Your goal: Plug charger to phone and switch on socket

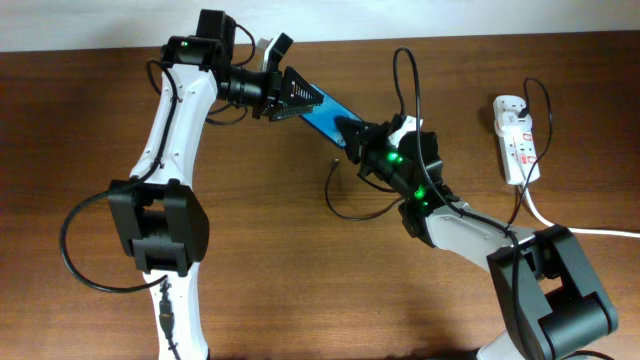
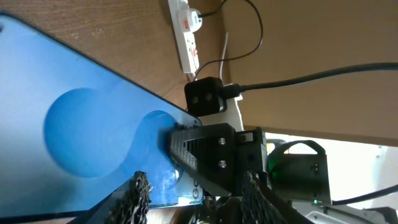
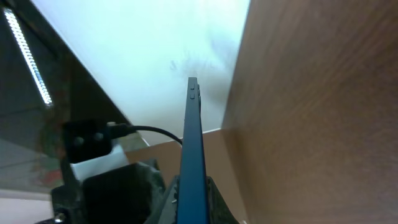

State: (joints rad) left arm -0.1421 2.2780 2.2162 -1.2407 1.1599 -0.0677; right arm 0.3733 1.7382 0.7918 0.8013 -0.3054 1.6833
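Right gripper (image 1: 352, 133) clamped on the phone's (image 1: 322, 115) lower-right end, holding it roughly flat mid-frame, likely to present its port; left gripper (image 1: 292, 97) at upper-left end, grip unclear; charger (image 1: 329, 190) loose just below; socket (image 1: 515, 140) far right.

The left arm (image 1: 170, 130) rises from the near edge, bends at its elbow, and turns its wrist to the right. The left gripper (image 1: 292, 95) sets its fingers (image 2: 140, 194) apart around one end of the phone (image 1: 322, 113); whether they clamp it is unclear. The right arm (image 1: 470, 225) reaches up and left from its base. The right gripper (image 1: 352, 135) is closed on the phone's other end, which lies roughly flat between its fingers (image 3: 149, 190).
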